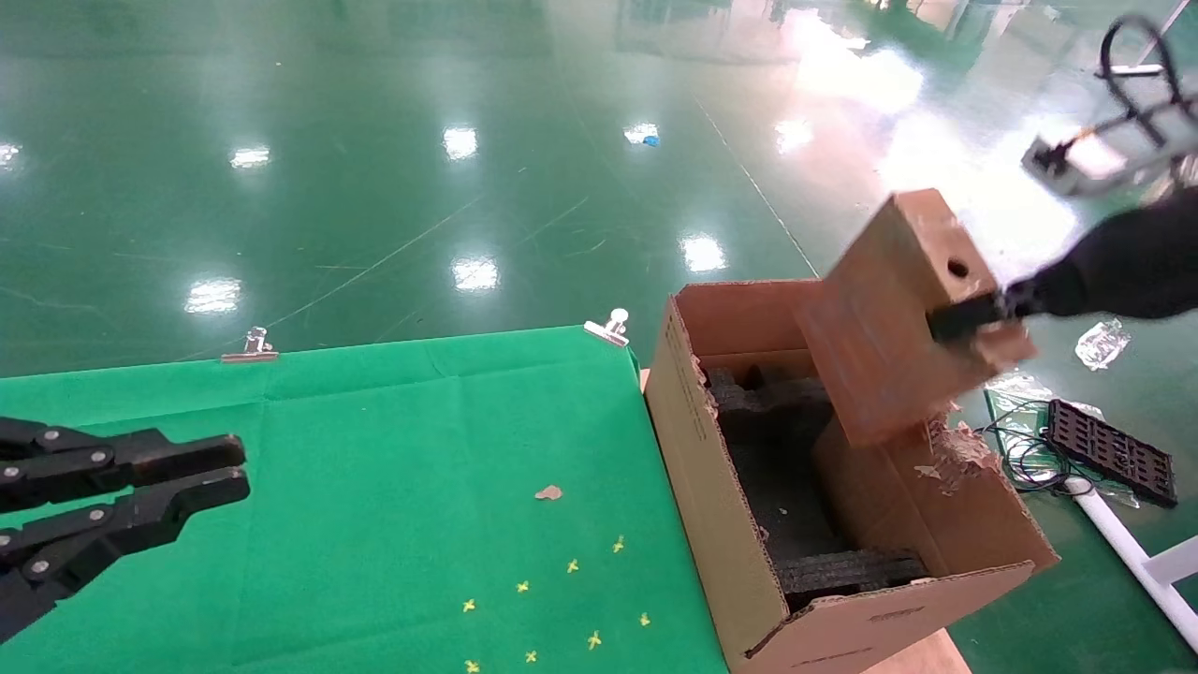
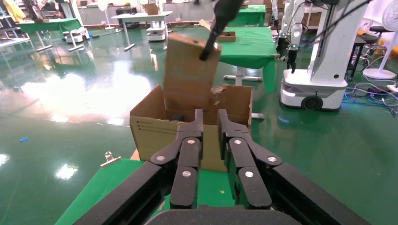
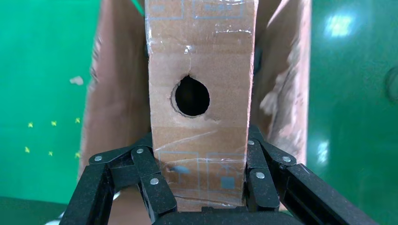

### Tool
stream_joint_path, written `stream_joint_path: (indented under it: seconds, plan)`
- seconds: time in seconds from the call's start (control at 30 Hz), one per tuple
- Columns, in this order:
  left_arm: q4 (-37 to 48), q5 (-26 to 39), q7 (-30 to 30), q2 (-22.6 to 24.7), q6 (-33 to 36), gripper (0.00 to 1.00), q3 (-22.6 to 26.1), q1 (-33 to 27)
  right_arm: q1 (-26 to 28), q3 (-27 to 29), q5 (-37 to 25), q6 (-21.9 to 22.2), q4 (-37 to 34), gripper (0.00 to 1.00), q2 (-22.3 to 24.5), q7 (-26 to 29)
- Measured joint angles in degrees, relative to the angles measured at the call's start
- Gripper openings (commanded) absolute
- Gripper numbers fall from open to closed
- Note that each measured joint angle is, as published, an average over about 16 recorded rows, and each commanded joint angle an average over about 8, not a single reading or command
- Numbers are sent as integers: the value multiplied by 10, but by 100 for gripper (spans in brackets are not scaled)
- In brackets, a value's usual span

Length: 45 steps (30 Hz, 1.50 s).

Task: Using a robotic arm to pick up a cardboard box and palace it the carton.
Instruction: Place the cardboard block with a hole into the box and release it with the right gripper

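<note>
In the head view the right gripper (image 1: 969, 318) reaches in from 3 o'clock and clamps the box (image 1: 898, 323) by its narrow holed end, holding it tilted in the air over the far right part of the carton (image 1: 711, 505); gripping that end leaves the long body free to go down first, its lower corner hanging over the opening, left of the torn right flap. The carton stands at the right edge of the green table (image 1: 374, 449), flaps upright, so its mouth is open from above, and black foam (image 1: 777, 421) lines the inside, leaving a slot that looks meant for the box. The left gripper (image 1: 211, 477) sits high at 9 o'clock over the cloth, holding nothing, its 2 fingers nearly together with a thin gap, well apart from the carton and out of the working path. In the left wrist view the same fingers (image 2: 190, 154) point at the carton (image 2: 150, 129), and the box (image 2: 187, 75) stands nearly upright above its opening, not yet inside. In the right wrist view the fingers (image 3: 150, 180) press both broad faces of the box (image 3: 199, 56) just below its round hole (image 3: 191, 96), with the carton walls (image 3: 117, 93) on both sides, so it seems lined up for lowering.
</note>
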Motion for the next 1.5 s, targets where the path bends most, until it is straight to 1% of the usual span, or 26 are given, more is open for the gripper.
stream_joint_path:
  seconds: [0.27, 0.8, 1.17, 1.5]
  plan:
    - [0, 0, 0, 0, 0, 100, 0, 0, -72, -21, 12, 39, -55, 0, -1, -9]
    - [0, -1, 0, 0, 0, 100, 1, 0, -172, -42, 22, 93, -170, 0, -51, -30]
    - [0, -1, 1, 0, -1, 100, 1, 0, -264, -42, 47, 161, -229, 0, -90, -49]
    - [0, -1, 1, -1, -1, 100, 2, 0, -350, -22, 95, 227, -275, 0, -115, -102]
